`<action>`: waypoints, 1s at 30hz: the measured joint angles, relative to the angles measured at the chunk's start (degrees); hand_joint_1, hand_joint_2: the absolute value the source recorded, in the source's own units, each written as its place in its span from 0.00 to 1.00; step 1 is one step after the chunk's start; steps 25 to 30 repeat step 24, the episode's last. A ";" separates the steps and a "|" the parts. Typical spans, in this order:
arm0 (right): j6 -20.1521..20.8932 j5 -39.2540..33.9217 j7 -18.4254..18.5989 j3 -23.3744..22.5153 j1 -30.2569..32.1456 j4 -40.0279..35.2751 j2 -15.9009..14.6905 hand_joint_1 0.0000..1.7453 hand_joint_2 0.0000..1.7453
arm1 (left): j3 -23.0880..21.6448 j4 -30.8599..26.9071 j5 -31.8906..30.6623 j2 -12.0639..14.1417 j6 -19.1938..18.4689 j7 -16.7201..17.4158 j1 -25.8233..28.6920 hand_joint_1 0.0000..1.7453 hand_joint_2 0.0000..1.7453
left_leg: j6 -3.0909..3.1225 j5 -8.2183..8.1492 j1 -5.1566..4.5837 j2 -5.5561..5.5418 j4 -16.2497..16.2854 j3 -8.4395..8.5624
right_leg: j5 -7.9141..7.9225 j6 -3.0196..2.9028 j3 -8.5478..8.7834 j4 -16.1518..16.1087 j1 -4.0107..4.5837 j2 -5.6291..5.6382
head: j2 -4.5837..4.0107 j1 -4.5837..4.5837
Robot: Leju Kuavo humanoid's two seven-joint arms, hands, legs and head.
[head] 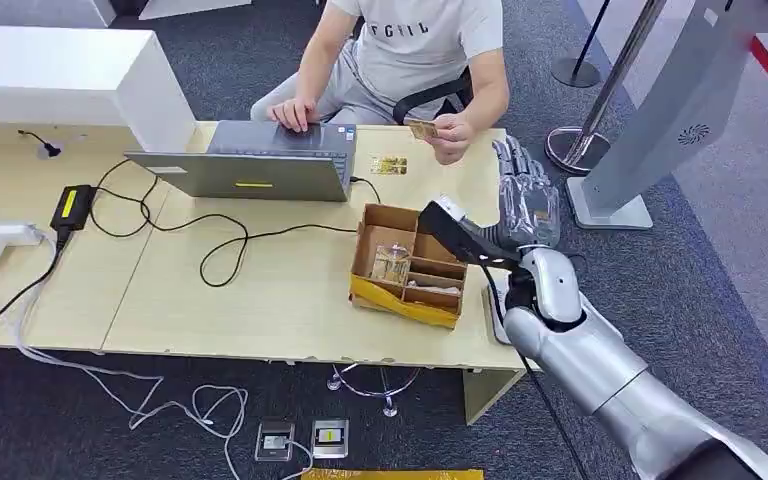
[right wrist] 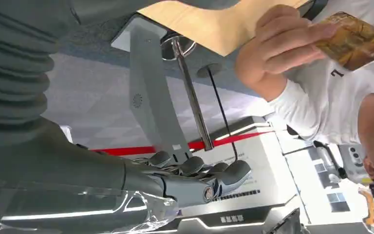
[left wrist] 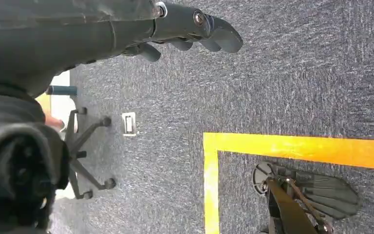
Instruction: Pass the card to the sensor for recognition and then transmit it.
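Right now your right robot hand (head: pixel 528 195) sits right of centre in the head view, fingers spread and empty, raised over the counter (head: pixel 260 290) edge. Just up-left of it, a person's hand (head: pixel 450 135) holds the card (head: pixel 422 129), long axis roughly level. The left robot hand (left wrist: pixel 195 29) hangs empty over the floor.

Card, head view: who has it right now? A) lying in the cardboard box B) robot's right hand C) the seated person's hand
C: the card is pinched in the person's hand above the table's far edge; the robot's right hand is beside it, holding nothing.
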 joint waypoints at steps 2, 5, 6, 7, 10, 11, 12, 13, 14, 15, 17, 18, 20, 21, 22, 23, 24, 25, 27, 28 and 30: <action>0.00 -0.02 -0.04 0.18 -0.01 0.15 0.00 0.00 0.00 | 0.00 0.00 0.00 0.00 -0.13 0.02 0.00 0.00 0.00 | 0.00 0.00 0.00 0.00 0.00 0.00 | 0.00 0.00 0.00 0.00 0.00 0.00 | 0.00 0.00; 0.04 -0.15 0.20 0.66 -0.01 0.46 0.00 0.00 0.00 | 0.00 0.00 0.00 0.00 -0.33 0.13 0.00 0.00 0.00 | 0.00 0.00 0.00 0.00 0.00 0.01 | 0.00 0.00 0.00 0.00 0.00 0.00 | 0.00 0.02; -0.08 -0.75 0.50 0.70 -0.01 0.57 0.00 0.00 0.00 | 0.00 0.00 0.00 0.00 -0.37 0.17 0.00 0.00 0.00 | 0.00 0.00 0.00 0.00 0.00 0.02 | 0.00 0.00 0.00 0.00 0.00 0.00 | 0.00 0.00; -0.37 -1.45 0.61 0.70 0.00 0.66 0.00 0.00 0.00 | 0.00 0.00 0.02 -0.02 -0.37 0.24 0.00 0.00 0.00 | 0.00 0.00 0.00 0.00 0.00 0.02 | 0.00 0.00 0.00 0.00 0.00 0.00 | 0.00 0.02; -2.54 -5.21 0.99 0.00 0.25 0.99 -0.37 0.00 0.00 | 0.00 0.00 0.07 -0.07 -0.28 1.01 0.01 0.00 0.00 | 0.00 0.00 -0.01 0.01 0.01 0.04 | 0.00 0.00 -0.03 -0.01 0.00 0.01 | 0.00 0.00; -3.73 -7.90 1.51 -0.98 0.48 1.11 -0.96 0.00 0.00 | 0.00 0.00 0.15 -0.11 -0.15 1.62 0.02 0.00 0.00 | 0.00 0.00 -0.01 0.01 0.02 0.05 | 0.00 0.00 -0.04 -0.01 0.00 0.01 | 0.00 0.00; -4.51 -9.71 1.93 -1.62 0.72 1.14 -1.38 0.00 0.00 | 0.00 0.00 0.15 -0.18 -0.02 2.01 0.02 0.00 0.00 | 0.00 0.00 -0.02 0.00 0.02 0.05 | 0.00 0.00 -0.03 -0.02 -0.01 0.01 | 0.00 0.00; -5.47 -12.29 2.58 -2.60 1.00 1.14 -2.14 0.00 0.00 | 0.00 0.00 0.11 -0.26 0.11 2.54 0.04 0.00 0.00 | 0.00 0.00 -0.03 -0.04 0.03 0.05 | 0.00 0.00 -0.02 -0.02 -0.02 0.00 | 0.00 0.00; -6.72 -14.68 3.31 -3.68 1.21 1.12 -3.06 0.00 0.00 | 0.00 0.00 0.00 -0.44 0.20 2.93 0.08 0.00 0.00 | 0.01 0.00 -0.05 -0.14 0.04 0.02 | 0.00 0.00 0.00 -0.03 -0.05 -0.04 | 0.00 0.02; -7.61 -16.94 4.03 -4.80 1.35 1.12 -4.04 0.00 0.00 | 0.00 0.00 -0.04 -0.52 0.24 3.28 0.15 0.00 0.00 | 0.01 0.00 -0.06 -0.14 0.05 0.02 | 0.00 0.01 -0.02 -0.03 -0.05 -0.06 | 0.00 0.02; -8.64 -19.72 5.60 -6.56 1.65 0.65 -5.95 0.00 0.00 | 0.00 0.00 -0.15 -0.68 0.22 3.80 0.28 0.00 0.00 | 0.01 0.00 -0.10 -0.11 0.06 0.04 | 0.02 0.03 -0.02 -0.03 -0.09 -0.01 | 0.00 0.00; -8.81 -21.34 6.90 -7.55 1.89 0.01 -7.33 0.00 0.00 | 0.00 0.00 -0.06 -0.74 0.20 3.89 0.30 0.00 0.00 | 0.01 0.00 -0.11 -0.07 0.07 0.07 | 0.02 0.03 -0.03 -0.04 -0.11 0.03 | 0.00 0.02; -8.83 -23.82 9.42 -9.32 2.55 -1.65 -10.48 0.00 0.00 | 0.00 0.00 0.68 -0.90 0.04 4.00 0.28 0.00 0.00 | 0.02 -0.01 -0.12 -0.07 0.08 0.04 | 0.02 0.03 -0.02 -0.05 -0.14 -0.03 | 0.00 0.00; -8.83 -24.75 10.43 -9.79 2.86 -2.36 -11.44 0.00 0.00 | 0.02 0.00 1.07 -0.96 0.04 4.00 0.30 0.00 0.00 | 0.02 -0.01 -0.12 -0.07 0.08 0.05 | 0.02 0.03 -0.02 -0.05 -0.13 -0.02 | 0.00 0.02; -8.81 -26.07 11.91 -10.68 3.36 -3.40 -13.15 0.00 0.00 | 0.02 0.02 1.51 -0.98 0.04 4.00 0.31 0.00 0.00 | 0.03 -0.03 -0.12 -0.07 0.07 0.03 | 0.02 0.03 -0.03 -0.05 -0.13 -0.05 | 0.00 -0.06; -8.81 -27.08 13.05 -11.52 3.97 -4.31 -14.65 0.00 0.00 | 0.02 0.09 1.86 -1.03 0.07 4.00 0.31 0.00 0.00 | 0.03 -0.02 -0.12 -0.09 0.08 0.04 | 0.02 0.03 -0.04 -0.05 -0.13 -0.06 | 0.00 0.00; -8.72 -27.83 14.15 -12.46 4.63 -5.18 -16.29 0.00 0.00 | 0.02 0.13 2.23 -1.18 0.11 4.00 0.31 0.00 0.00 | 0.04 -0.02 -0.12 -0.14 0.08 0.02 | 0.01 0.04 -0.03 -0.05 -0.13 -0.11 | 0.00 0.00; -8.72 -27.83 14.15 -12.46 4.63 -5.18 -16.29 0.00 0.00 | 0.02 0.13 2.23 -1.18 0.11 4.00 0.31 0.00 0.00 | 0.04 -0.02 -0.12 -0.14 0.08 0.02 | 0.01 0.04 -0.03 -0.05 -0.13 -0.11 | 0.00 0.00; -8.72 -27.83 14.15 -12.46 4.63 -5.18 -16.29 0.00 0.00 | 0.02 0.13 2.23 -1.18 0.11 4.00 0.31 0.00 0.00 | 0.04 -0.02 -0.12 -0.14 0.08 0.02 | 0.01 0.04 -0.03 -0.05 -0.13 -0.11 | 0.00 0.00; -8.72 -27.83 14.15 -12.46 4.63 -5.18 -16.29 0.00 0.00 | 0.02 0.13 2.23 -1.18 0.11 4.00 0.31 0.00 0.00 | 0.04 -0.02 -0.12 -0.14 0.08 0.02 | 0.01 0.04 -0.03 -0.05 -0.13 -0.11 | 0.00 0.00; -8.72 -27.83 14.15 -12.46 4.63 -5.18 -16.29 0.00 0.00 | 0.02 0.13 2.23 -1.18 0.11 4.00 0.31 0.00 0.00 | 0.04 -0.02 -0.12 -0.14 0.08 0.02 | 0.01 0.04 -0.03 -0.05 -0.13 -0.11 | 0.00 0.00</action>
